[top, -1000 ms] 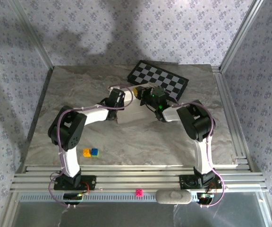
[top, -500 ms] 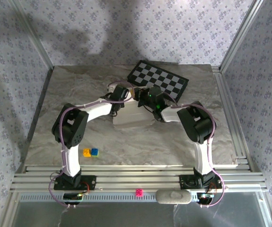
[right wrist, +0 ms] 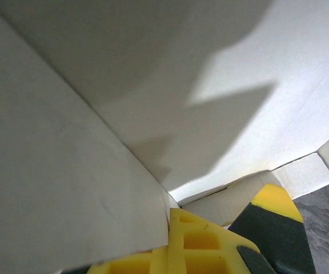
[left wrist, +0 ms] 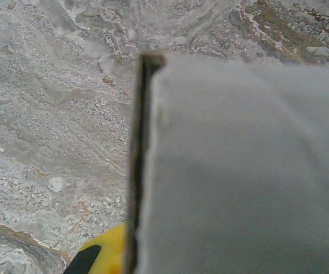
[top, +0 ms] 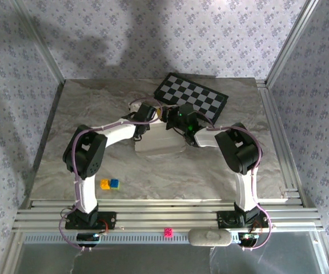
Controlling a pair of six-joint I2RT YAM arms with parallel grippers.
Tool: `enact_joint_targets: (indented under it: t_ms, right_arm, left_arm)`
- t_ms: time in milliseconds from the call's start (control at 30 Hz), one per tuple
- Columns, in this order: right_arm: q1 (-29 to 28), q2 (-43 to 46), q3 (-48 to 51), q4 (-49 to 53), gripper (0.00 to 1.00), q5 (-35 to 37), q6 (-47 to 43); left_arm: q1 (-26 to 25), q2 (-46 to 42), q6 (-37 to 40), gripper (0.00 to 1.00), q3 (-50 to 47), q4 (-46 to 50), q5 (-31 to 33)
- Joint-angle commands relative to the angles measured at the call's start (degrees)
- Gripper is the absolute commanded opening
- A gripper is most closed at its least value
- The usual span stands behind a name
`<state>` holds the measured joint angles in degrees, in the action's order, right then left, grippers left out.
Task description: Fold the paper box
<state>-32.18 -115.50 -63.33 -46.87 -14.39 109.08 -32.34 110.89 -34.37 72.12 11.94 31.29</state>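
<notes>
Paper box blurred in the left wrist view, yellow claw cut off by the bottom edge, grip unclear

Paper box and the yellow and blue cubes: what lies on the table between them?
Nothing: in the top external view the marbled table is bare between the paper box and the yellow cube and blue cube.

Checkered board at back — yellow cube, blue cube nearer.

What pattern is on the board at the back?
Black-and-white checks on the board; top external view.
</notes>
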Motion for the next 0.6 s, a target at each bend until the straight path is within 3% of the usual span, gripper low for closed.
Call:
enact_joint_targets:
  t_ms: [0,67,200,233,300,367,500,567]
  right_arm:
    - [0.1,0.5,0.0,5.7,0.00,-1.6,0.7]
    - [0.1,0.5,0.0,5.8,0.00,-1.7,0.7]
    - [0.0,0.4,0.0,6.0,0.00,-1.9,0.9]
    - [0.0,0.3,-0.2,6.1,0.00,-2.0,0.9]
    - [0.1,0.4,-0.4,6.5,0.00,-2.1,0.8]
    - [0.2,0.6,-0.7,7.4,0.01,-2.3,0.3]
    - [0.9,3.4,-0.9,12.4,0.32,-2.3,-3.3]
    - [2.2,6.8,-1.8,20.6,0.45,-2.7,-8.4]
  left_arm:
    - [1.7,-0.4,1.6,0.09,-2.4,-0.2,1.8]
    - [2.0,-0.4,2.7,0.15,-2.5,-1.8,-0.5]
    - [2.9,0.0,3.8,0.17,-2.4,-3.5,-3.5]
    - [3.1,0.1,3.9,0.15,-2.3,-3.8,-4.0]
    - [3.4,0.3,4.1,0.00,-2.1,-3.8,-4.1]
    - [3.4,-0.2,4.0,0.00,-2.5,-4.1,-3.1]
    - [4.4,-1.7,5.1,0.00,-3.0,-3.9,-3.0]
    - [5.2,-3.4,7.7,0.00,-4.5,-6.5,-5.4]
